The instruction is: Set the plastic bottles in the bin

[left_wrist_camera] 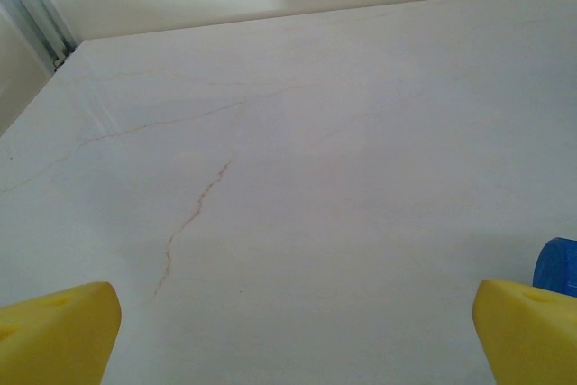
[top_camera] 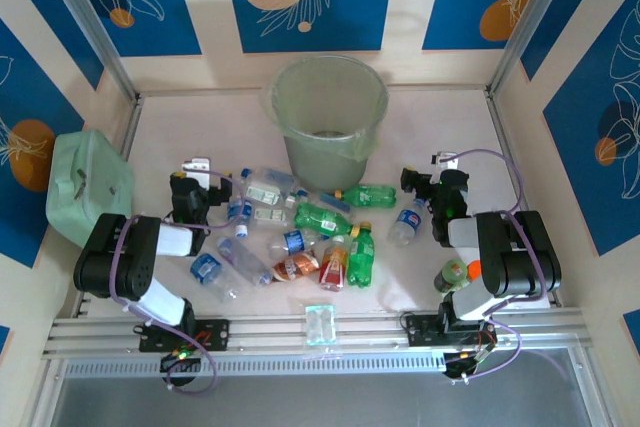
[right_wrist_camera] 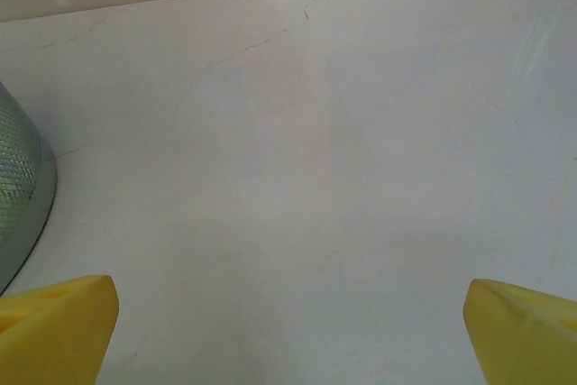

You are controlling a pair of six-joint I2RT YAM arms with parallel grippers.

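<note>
The bin [top_camera: 328,117], a pale green translucent bucket with a liner, stands upright at the back middle of the table. Several plastic bottles lie in a heap in front of it: green ones [top_camera: 365,195], a reddish-orange one [top_camera: 333,269] and clear ones with blue labels [top_camera: 210,272]. My left gripper [top_camera: 197,165] hangs open left of the heap, its yellow fingertips [left_wrist_camera: 59,331] wide apart over bare table, a blue bottle cap [left_wrist_camera: 557,266] beside its right finger. My right gripper [top_camera: 446,159] is open to the right of the heap. Nothing lies between its fingertips [right_wrist_camera: 523,326], and the bin's wall [right_wrist_camera: 18,196] is at its left.
A mint green lidded box [top_camera: 88,187] sits at the left edge. A stubby green item with an orange top [top_camera: 455,274] stands by the right arm's base. A small clear piece [top_camera: 320,325] rests on the front rail. Walls close in the table on three sides.
</note>
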